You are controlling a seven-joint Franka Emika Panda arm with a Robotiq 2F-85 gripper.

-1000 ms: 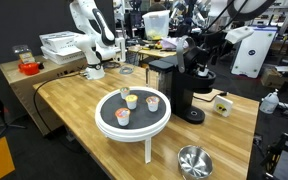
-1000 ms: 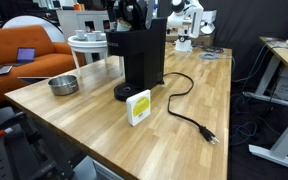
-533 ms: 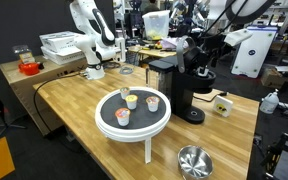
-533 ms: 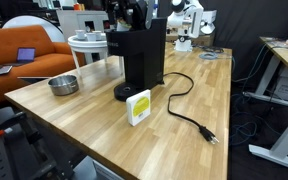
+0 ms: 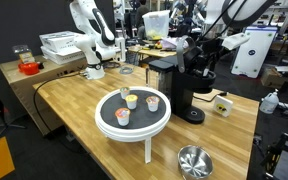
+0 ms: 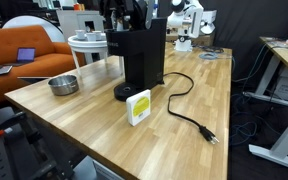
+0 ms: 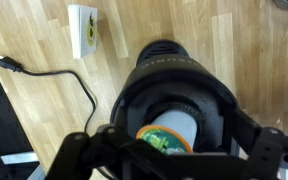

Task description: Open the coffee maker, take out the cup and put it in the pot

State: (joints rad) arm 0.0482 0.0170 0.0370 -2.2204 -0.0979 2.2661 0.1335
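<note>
Pedestal tray [image 5: 134, 134]: one, bearing four small cups [image 5: 130, 98]. Coffee maker [image 5: 174, 85]: one. Pot [image 5: 194, 160]: one, near the maker's base. Wrist view alone shows one cup [image 7: 167, 138] seated in the maker's top, with the gripper [image 7: 172, 158] above it, spread wide and empty.

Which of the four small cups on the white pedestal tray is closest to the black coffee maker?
The orange-topped cup, nearest the black coffee maker; the other three sit farther.

hand [image 5: 198, 58] shifted slightly, above coffee maker [image 5: 176, 90]
</note>
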